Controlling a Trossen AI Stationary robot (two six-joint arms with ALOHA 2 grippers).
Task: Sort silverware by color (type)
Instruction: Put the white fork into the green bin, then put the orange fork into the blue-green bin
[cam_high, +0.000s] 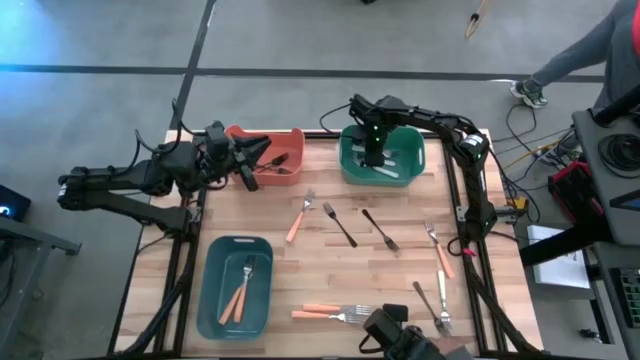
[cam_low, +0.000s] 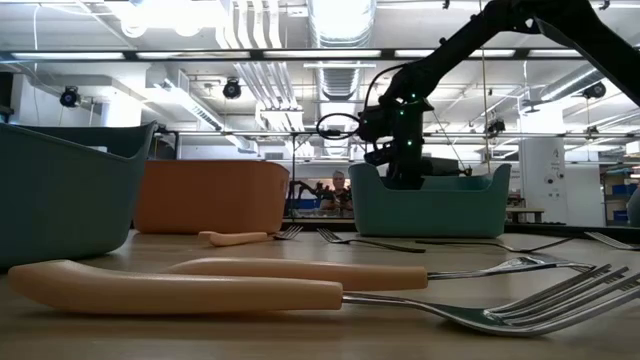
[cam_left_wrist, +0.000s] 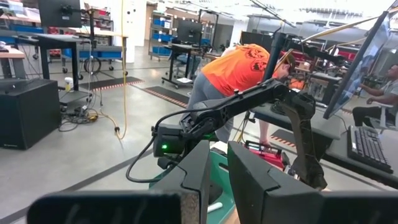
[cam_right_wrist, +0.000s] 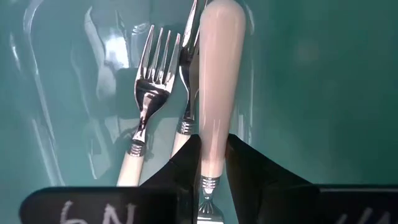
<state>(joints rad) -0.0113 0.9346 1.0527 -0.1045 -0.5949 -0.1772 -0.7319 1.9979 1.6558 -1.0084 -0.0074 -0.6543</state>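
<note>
One white-handled utensil (cam_right_wrist: 214, 93) between right gripper's open fingers in green bin (cam_high: 350, 165) | next: grasp | left gripper (cam_left_wrist: 219, 180) nearly closed, empty, over orange bin (cam_high: 290, 145)

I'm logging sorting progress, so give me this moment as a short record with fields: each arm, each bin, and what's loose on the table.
right gripper: inside green bin, jaws open around a white-handled utensil
left gripper: over orange bin, nothing seen held
orange bin contents: black utensils
blue bin contents: orange-handled pieces
green bin contents: white-handled forks
loose on table: black forks, orange-handled and white-handled pieces
</note>
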